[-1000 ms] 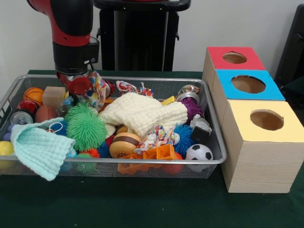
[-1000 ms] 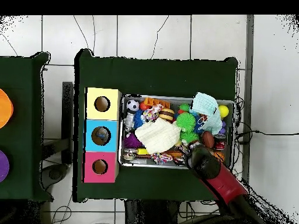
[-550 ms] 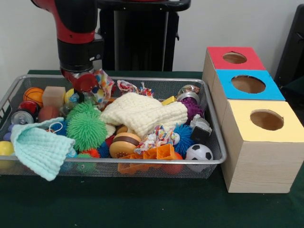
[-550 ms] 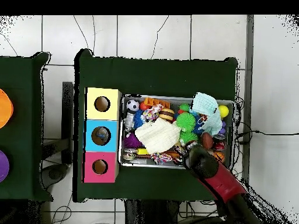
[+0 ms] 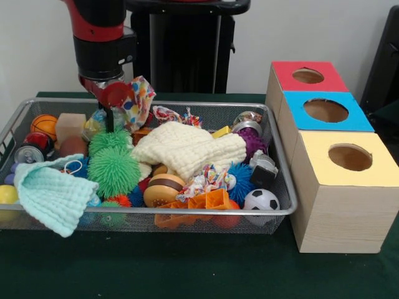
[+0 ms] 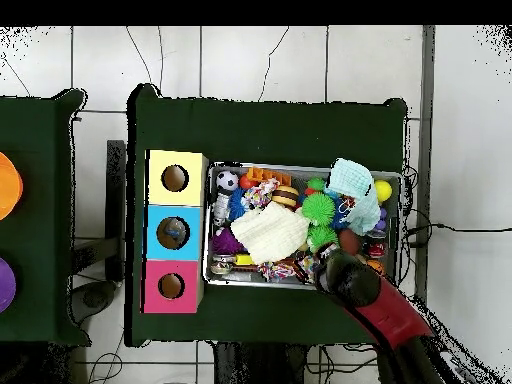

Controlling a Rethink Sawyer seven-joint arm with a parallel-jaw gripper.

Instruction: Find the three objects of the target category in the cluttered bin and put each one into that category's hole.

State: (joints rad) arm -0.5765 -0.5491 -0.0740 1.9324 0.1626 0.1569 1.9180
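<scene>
Only the front view shows the jaws gripping the colourful cloth (image 5: 138,93).

A plain pale wall (image 5: 299,31) stands behind the counter (image 5: 187,268), which is covered in dark green cloth. The floor (image 6: 250,60) is laid with large light tiles, with thin cables (image 6: 150,60) trailing across it. A second green-covered counter (image 6: 40,220) stands just beside the first.

Claw (image 5: 115,106) shut, raised, pointing down
</scene>
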